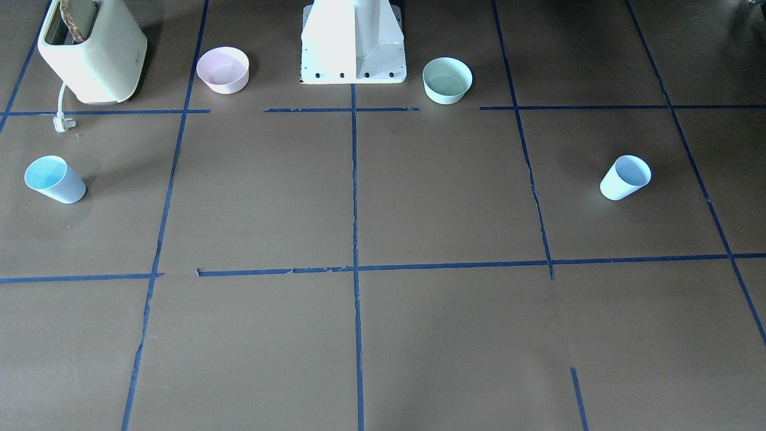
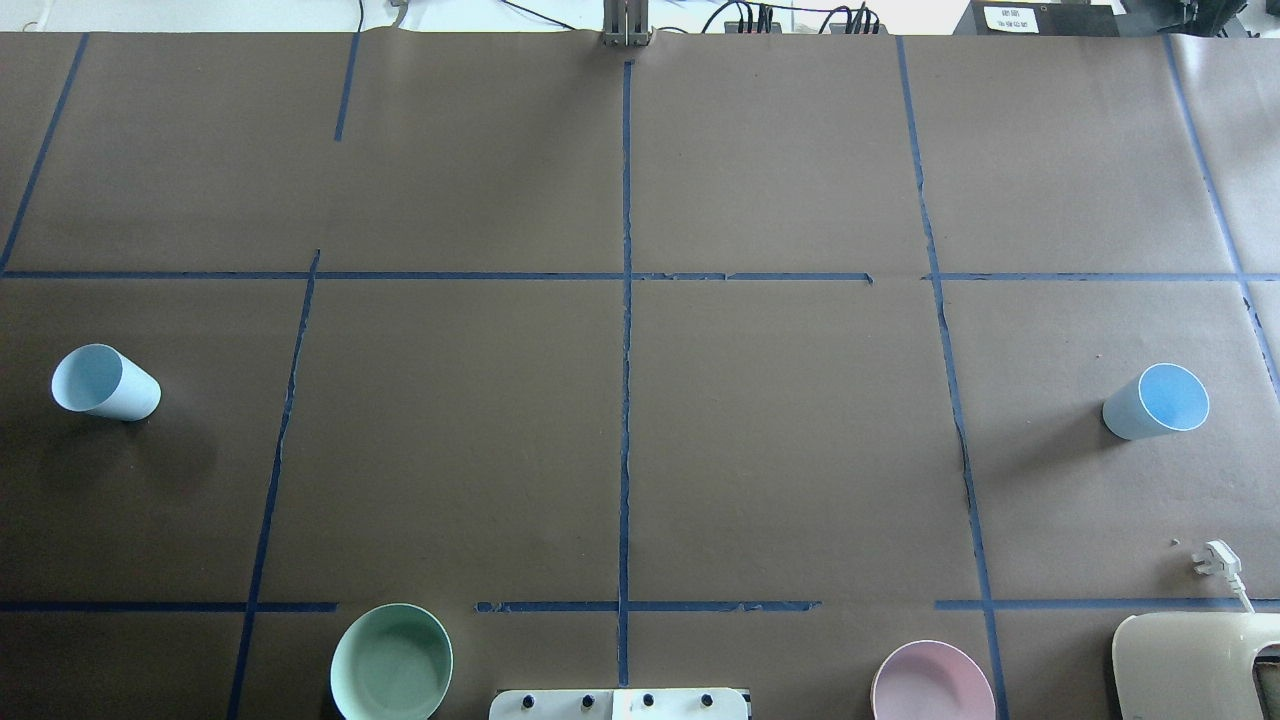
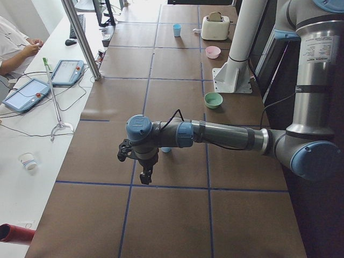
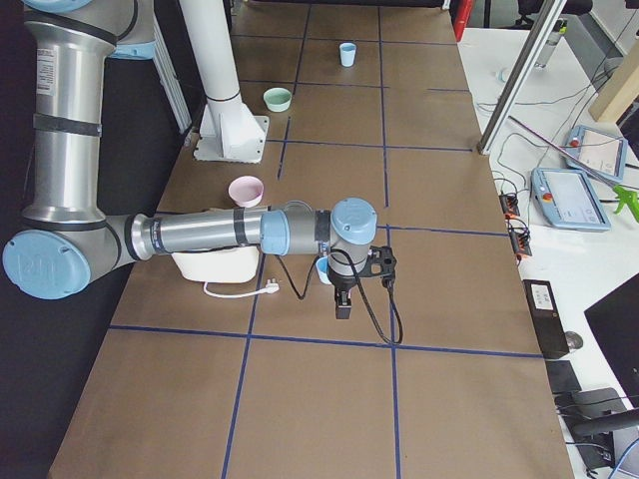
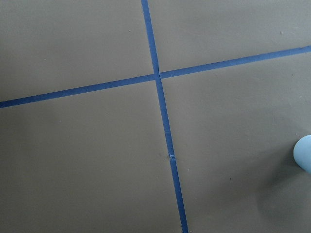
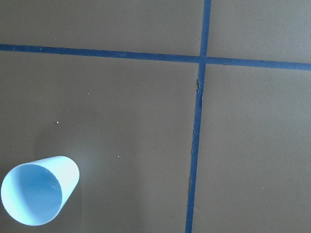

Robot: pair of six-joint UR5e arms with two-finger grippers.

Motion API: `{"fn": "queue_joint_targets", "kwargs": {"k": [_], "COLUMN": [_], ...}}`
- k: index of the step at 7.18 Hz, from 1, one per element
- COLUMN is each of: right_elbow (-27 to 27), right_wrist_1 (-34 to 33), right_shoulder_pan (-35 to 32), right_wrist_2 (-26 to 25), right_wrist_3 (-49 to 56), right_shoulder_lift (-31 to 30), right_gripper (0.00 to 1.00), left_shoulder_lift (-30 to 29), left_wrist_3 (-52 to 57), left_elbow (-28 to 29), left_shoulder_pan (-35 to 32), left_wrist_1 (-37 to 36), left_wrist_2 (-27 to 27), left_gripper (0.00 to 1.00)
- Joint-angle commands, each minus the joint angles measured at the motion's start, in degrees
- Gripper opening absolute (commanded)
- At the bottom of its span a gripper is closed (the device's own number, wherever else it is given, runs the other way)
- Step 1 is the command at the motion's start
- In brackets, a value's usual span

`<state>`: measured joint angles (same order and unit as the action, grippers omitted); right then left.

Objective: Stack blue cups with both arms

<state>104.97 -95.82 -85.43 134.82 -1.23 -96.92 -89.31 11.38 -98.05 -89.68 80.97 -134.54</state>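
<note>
Robot-side edge: white pedestal point(image 1: 353, 48), flanked by mint bowl point(image 2: 391, 662) and pink bowl point(image 2: 932, 685). Right near corner: cream toaster point(image 2: 1195, 665), cut off by the frame, with loose plug point(image 2: 1215, 558). Left edge, mid-bench: left blue cup point(image 2: 105, 383), upright, part hidden behind left arm point(image 3: 226, 134), near left fingers point(image 3: 145, 174). Right edge: right blue cup point(image 2: 1157, 402), upright, near right fingers point(image 4: 342, 307). Arms show in the side views only, so whether either pair of fingers is apart or together is unclear.

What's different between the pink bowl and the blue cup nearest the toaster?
The pink bowl is wide and low; the blue cup is narrower and taller. The bowl is pale pink, the cup pale blue. The bowl sits near the white base, the cup farther out. Both stand upright and empty.
</note>
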Motion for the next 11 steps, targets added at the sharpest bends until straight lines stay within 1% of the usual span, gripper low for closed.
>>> {"fn": "queue_joint_targets", "kwargs": {"k": [1, 3, 6, 8, 9, 10, 11], "right_elbow": [0.67, 0.41, 0.23, -0.29, -1.08, -1.08, -1.00], "right_wrist_1": [0.02, -0.07, -0.16, -0.07, 0.02, 0.02, 0.02], "right_shoulder_pan": [0.00, 0.09, 0.09, 0.18, 0.18, 0.18, 0.18], "right_wrist_2": [0.44, 0.45, 0.45, 0.27, 0.18, 0.18, 0.27], "right_wrist_3": [-0.18, -0.09, -0.18, -0.09, -0.09, 0.08, 0.34], "right_shoulder_lift": [0.07, -0.02, -0.02, 0.42, 0.86, 0.86, 0.86], "right_gripper": [1.00, 1.00, 1.00, 1.00, 1.00, 1.00, 1.00], "left_shoulder_lift": [0.28, 0.72, 0.72, 0.90, 2.20, 2.13, 2.30], "left_wrist_3": [-0.04, -0.57, -0.74, -4.08, -4.52, -4.35, -4.35], "left_elbow": [-1.08, -2.41, -1.27, -2.23, -1.97, -2.49, -1.54], "left_shoulder_pan": [0.30, 0.30, 0.56, 0.56, 0.48, 0.56, 0.56], "left_wrist_1": [-0.46, -0.37, 0.07, 0.24, 0.24, 0.68, 3.47], "left_wrist_2": [-0.02, 0.06, -0.11, -0.29, -1.24, -3.25, -3.27], "left_gripper": [1.00, 1.00, 1.00, 1.00, 1.00, 1.00, 1.00]}}
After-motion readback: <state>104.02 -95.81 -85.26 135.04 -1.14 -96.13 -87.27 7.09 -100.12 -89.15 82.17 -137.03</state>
